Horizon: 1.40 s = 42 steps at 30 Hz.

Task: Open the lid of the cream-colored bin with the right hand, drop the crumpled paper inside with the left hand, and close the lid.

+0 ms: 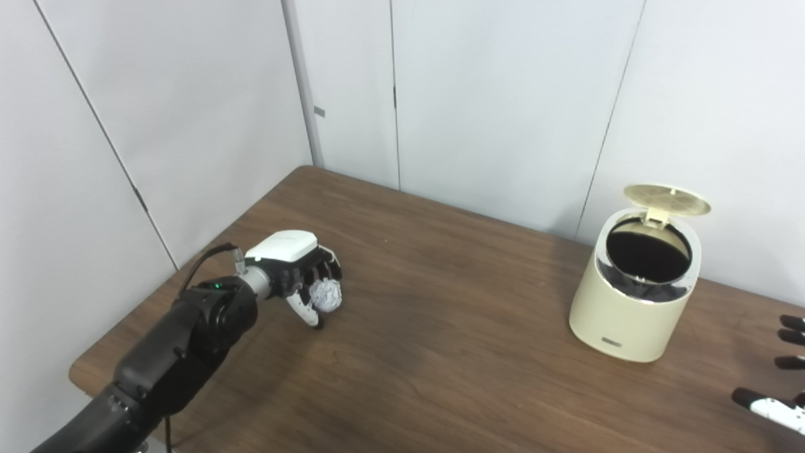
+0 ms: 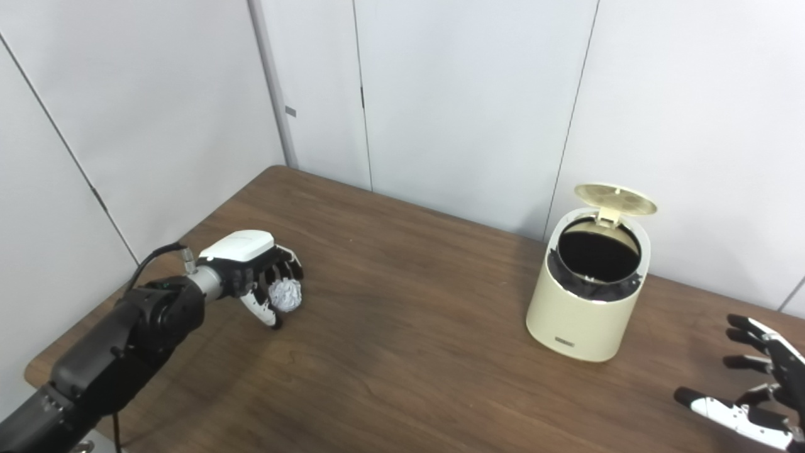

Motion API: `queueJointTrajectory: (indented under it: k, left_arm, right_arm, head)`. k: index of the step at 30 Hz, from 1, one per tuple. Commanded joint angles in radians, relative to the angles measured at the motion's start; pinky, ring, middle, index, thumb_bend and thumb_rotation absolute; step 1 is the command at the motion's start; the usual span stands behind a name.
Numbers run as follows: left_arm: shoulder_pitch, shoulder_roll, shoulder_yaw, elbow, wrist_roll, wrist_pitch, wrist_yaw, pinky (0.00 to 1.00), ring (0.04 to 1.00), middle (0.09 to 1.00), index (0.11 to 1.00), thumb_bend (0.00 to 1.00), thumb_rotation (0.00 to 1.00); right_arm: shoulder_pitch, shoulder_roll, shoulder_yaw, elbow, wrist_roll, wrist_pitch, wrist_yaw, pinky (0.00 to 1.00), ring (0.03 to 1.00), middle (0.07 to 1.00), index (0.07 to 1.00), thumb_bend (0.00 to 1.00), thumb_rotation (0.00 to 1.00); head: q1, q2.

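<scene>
Setting my left hand [image 1: 295, 267] around the crumpled paper [image 1: 327, 295], I have the ball between open fingers and thumb, low over the table [image 1: 440, 352], so it can be secured for the carry. The cream-colored bin [image 2: 582, 308] stands well apart at about three o'clock from that hand, its lid [image 2: 615, 198] tipped up at the back, mouth clear. My right hand [image 2: 751, 384] waits at the bin's four o'clock, fingers spread, holding nothing, out of the drop path.
</scene>
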Motion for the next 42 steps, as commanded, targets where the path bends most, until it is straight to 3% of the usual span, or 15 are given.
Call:
queueJointTrajectory:
  k: [1,5,10,13,14,15,17,20,23,32,42]
  left_arm:
    - [-0.015,0.013,-0.01,-0.024,-0.016,-0.005,-0.005,0.55,0.645,0.705,0.721,0.8,0.14]
    - [-0.013,0.011,-0.011,-0.007,-0.03,-0.025,0.015,0.54,0.626,0.694,0.718,0.8,0.15]
    - [-0.01,-0.006,-0.014,-0.028,-0.032,-0.02,0.029,0.5,0.583,0.649,0.687,0.78,0.07]
    - [-0.008,-0.027,-0.013,-0.009,-0.033,-0.047,0.076,0.45,0.528,0.592,0.649,0.77,0.02]
    - [-0.008,-0.033,-0.014,-0.001,-0.031,-0.054,0.09,0.4,0.471,0.507,0.581,0.62,0.01]
    - [-0.01,-0.038,-0.014,0.008,-0.03,-0.067,0.105,0.36,0.438,0.474,0.556,0.57,0.0]
    - [-0.011,-0.042,-0.015,0.029,-0.028,-0.094,0.134,0.28,0.356,0.427,0.526,0.53,0.0]
    - [-0.013,-0.044,-0.019,0.045,-0.019,-0.104,0.153,0.22,0.298,0.47,0.49,0.53,0.0]
    - [-0.012,-0.042,-0.021,0.043,-0.013,-0.097,0.155,0.22,0.307,0.416,0.511,0.52,0.0]
    - [-0.005,-0.025,-0.025,0.046,0.006,-0.111,0.169,0.29,0.363,0.429,0.514,0.52,0.0]
    - [-0.012,-0.013,-0.025,-0.025,0.031,-0.107,0.163,0.26,0.342,0.417,0.514,0.52,0.0]
  right_arm:
    - [-0.03,-0.008,-0.007,-0.026,-0.003,-0.017,-0.013,0.37,0.729,0.836,0.843,0.77,0.24]
    - [-0.03,-0.011,-0.008,-0.03,-0.002,-0.012,-0.009,0.38,0.731,0.842,0.85,0.76,0.22]
    - [-0.029,-0.012,-0.011,-0.035,0.002,-0.007,-0.006,0.38,0.727,0.84,0.85,0.76,0.23]
    - [-0.026,-0.013,-0.013,-0.041,0.001,-0.004,-0.006,0.37,0.719,0.838,0.848,0.77,0.24]
    - [-0.025,-0.014,-0.013,-0.043,0.0,-0.003,-0.005,0.36,0.713,0.839,0.847,0.77,0.25]
    - [-0.025,-0.015,-0.013,-0.045,0.001,0.0,-0.003,0.36,0.71,0.838,0.847,0.77,0.25]
    - [-0.023,-0.017,-0.013,-0.047,0.001,0.003,-0.001,0.35,0.707,0.841,0.849,0.77,0.27]
    - [-0.022,-0.019,-0.012,-0.048,-0.004,0.008,0.0,0.35,0.702,0.848,0.852,0.77,0.29]
    - [-0.019,-0.019,-0.012,-0.054,-0.006,0.012,0.001,0.35,0.689,0.841,0.851,0.77,0.3]
    - [-0.012,-0.015,-0.006,-0.055,-0.012,0.012,0.001,0.36,0.681,0.845,0.849,0.75,0.26]
    - [-0.009,-0.01,-0.008,-0.054,-0.004,0.01,-0.002,0.4,0.703,0.857,0.862,0.73,0.27]
  head:
    - [0.001,0.001]
    - [0.0,0.004]
    - [-0.002,0.006]
    - [-0.003,0.009]
    - [-0.004,0.011]
    - [-0.004,0.012]
    - [-0.004,0.012]
    - [-0.004,0.012]
    - [-0.002,0.014]
    - [0.0,0.018]
    - [-0.007,0.016]
